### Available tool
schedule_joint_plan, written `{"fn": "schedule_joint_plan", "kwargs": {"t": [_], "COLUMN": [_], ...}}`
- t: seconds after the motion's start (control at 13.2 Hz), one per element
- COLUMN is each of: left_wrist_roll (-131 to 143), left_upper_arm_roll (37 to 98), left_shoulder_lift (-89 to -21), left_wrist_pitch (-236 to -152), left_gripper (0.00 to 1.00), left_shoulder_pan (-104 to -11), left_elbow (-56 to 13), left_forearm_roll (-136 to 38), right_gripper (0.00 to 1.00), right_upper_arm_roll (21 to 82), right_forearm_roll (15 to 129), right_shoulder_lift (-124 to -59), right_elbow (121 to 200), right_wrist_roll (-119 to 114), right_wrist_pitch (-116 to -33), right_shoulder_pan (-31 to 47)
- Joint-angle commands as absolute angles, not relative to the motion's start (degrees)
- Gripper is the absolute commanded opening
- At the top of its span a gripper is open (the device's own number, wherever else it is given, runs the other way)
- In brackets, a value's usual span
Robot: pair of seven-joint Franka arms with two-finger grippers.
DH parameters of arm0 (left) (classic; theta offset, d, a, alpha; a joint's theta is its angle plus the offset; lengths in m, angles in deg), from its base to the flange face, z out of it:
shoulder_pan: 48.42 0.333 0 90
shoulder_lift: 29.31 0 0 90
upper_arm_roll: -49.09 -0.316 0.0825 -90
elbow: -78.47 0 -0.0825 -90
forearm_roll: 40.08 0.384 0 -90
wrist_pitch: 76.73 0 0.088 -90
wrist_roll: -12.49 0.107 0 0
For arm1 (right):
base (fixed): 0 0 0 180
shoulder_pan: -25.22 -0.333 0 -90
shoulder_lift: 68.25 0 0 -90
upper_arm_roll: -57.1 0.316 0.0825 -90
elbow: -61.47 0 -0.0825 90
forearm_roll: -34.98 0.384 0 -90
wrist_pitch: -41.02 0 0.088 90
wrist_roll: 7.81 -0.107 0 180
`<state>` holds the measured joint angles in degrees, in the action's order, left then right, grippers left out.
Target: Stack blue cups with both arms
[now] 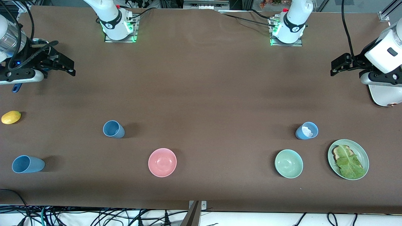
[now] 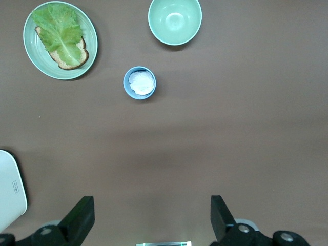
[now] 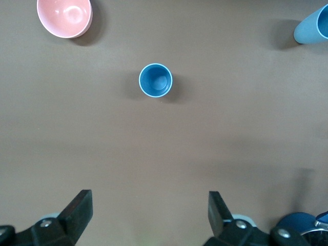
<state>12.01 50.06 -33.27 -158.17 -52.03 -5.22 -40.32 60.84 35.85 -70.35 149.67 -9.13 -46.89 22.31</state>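
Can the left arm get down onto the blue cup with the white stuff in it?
Probably yes: the left end effector is open, and only bare table lies between it and the blue cup, which stands apart from the green bowl.

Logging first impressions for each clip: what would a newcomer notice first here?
Three blue cups stand apart on the brown table; the one beside the mint bowl holds something white. A green plate carries toast with lettuce. Both the left gripper and right gripper hang open, holding nothing.

Matt blue cups, matt brown table
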Motion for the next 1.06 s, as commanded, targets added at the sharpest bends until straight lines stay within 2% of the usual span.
{"fn": "schedule_joint_plan", "kwargs": {"t": [0.0,0.99], "left_wrist_roll": [12.9,12.9], "left_upper_arm_roll": [50.0,50.0], "left_shoulder_lift": [-33.2,-33.2], "left_wrist_pitch": [-158.6,-160.6], "left_gripper": [1.0,1.0], "left_shoulder_pan": [-52.1,-52.0], "left_elbow": [-5.0,-5.3], "left_forearm_roll": [-39.7,-39.7], "right_gripper": [1.0,1.0], "right_upper_arm_roll": [60.7,60.6], "right_forearm_roll": [35.9,35.9], "right_shoulder_lift": [-70.0,-70.4], "right_elbow": [149.4,149.8], "right_wrist_roll": [-8.2,-8.2], "right_wrist_pitch": [-46.4,-46.8], "right_shoulder_pan": [22.2,22.2]}}
